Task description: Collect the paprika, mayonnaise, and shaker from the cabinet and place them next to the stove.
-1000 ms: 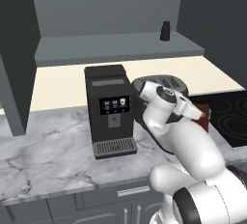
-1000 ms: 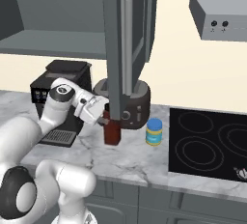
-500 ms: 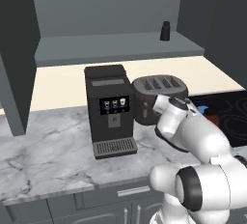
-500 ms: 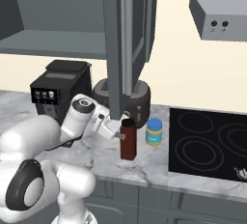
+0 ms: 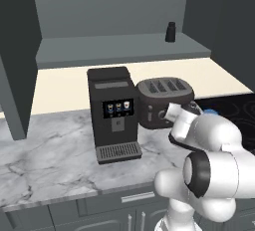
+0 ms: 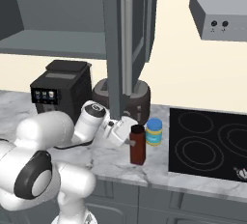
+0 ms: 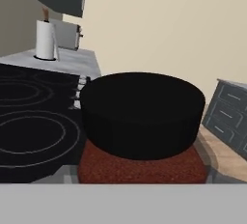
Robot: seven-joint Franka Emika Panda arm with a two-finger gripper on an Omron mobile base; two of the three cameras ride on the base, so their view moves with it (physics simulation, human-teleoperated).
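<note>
My gripper (image 6: 132, 141) is shut on the paprika (image 6: 138, 145), a tall dark-red bottle with a black cap, upright with its base at the marble counter. The hand view looks down on the paprika's black cap (image 7: 142, 112). Just right of it stands the mayonnaise (image 6: 154, 131), a blue-lidded jar, beside the black stove (image 6: 207, 143). The mayonnaise lid (image 5: 211, 111) peeks out behind my arm. The small dark shaker (image 5: 171, 32) stands at the right end of the cabinet shelf (image 5: 119, 51). The cabinet door (image 6: 128, 49) hangs open above the toaster.
A black coffee machine (image 5: 113, 113) and a dark four-slot toaster (image 5: 164, 100) stand at the back of the counter, left of the bottle. A grey range hood (image 6: 219, 15) hangs over the stove. A paper towel roll (image 7: 46, 39) stands beyond the stove.
The arm has swung right and down with the paprika in the gripper, bringing the bottle from in front of the toaster to the counter beside the mayonnaise.
</note>
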